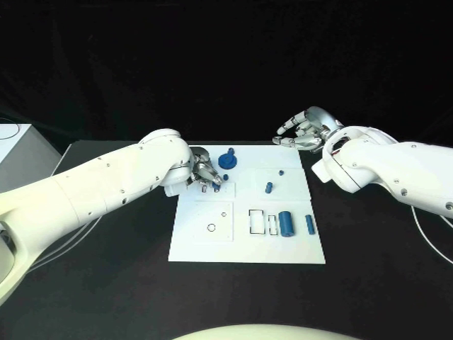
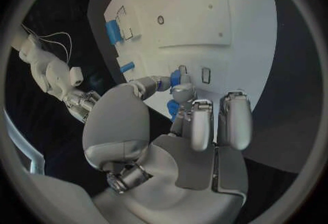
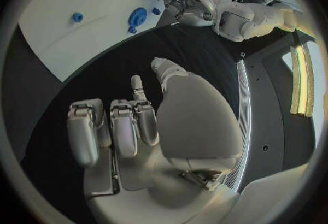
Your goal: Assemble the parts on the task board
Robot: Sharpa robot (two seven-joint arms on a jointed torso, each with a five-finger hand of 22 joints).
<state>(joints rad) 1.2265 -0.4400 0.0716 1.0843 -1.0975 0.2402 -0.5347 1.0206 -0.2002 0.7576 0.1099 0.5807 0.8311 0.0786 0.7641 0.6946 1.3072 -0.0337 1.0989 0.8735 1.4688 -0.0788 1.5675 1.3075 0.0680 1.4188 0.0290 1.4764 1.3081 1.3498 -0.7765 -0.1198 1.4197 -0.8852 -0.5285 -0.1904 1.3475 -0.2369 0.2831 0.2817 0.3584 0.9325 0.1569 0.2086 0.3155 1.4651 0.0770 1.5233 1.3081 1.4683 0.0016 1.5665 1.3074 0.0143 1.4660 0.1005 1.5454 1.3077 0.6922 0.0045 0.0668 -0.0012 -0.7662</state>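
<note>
The white task board [image 1: 242, 244] lies mid-table. My left hand [image 1: 204, 176] hovers low over its far left corner, thumb and a finger pinching a small blue part [image 2: 175, 77]. Right beside it stands a blue gear-shaped part [image 1: 228, 159], also seen as the gear [image 3: 138, 16]. Two small blue pegs [image 1: 268, 188] [image 1: 281, 171] stand on the board's right half. A blue cylinder [image 1: 286, 222] and a thin blue pin [image 1: 309, 224] lie by the rectangular slots [image 1: 257, 221]. My right hand [image 1: 306, 131] hangs off the board's far right corner, fingers loosely bent, holding nothing.
A white box [image 1: 7, 152] with cables stands at the table's left edge. A small ring-shaped hole [image 1: 212, 228] marks the board's near left part. Black tabletop [image 1: 115, 283] surrounds the board on all sides.
</note>
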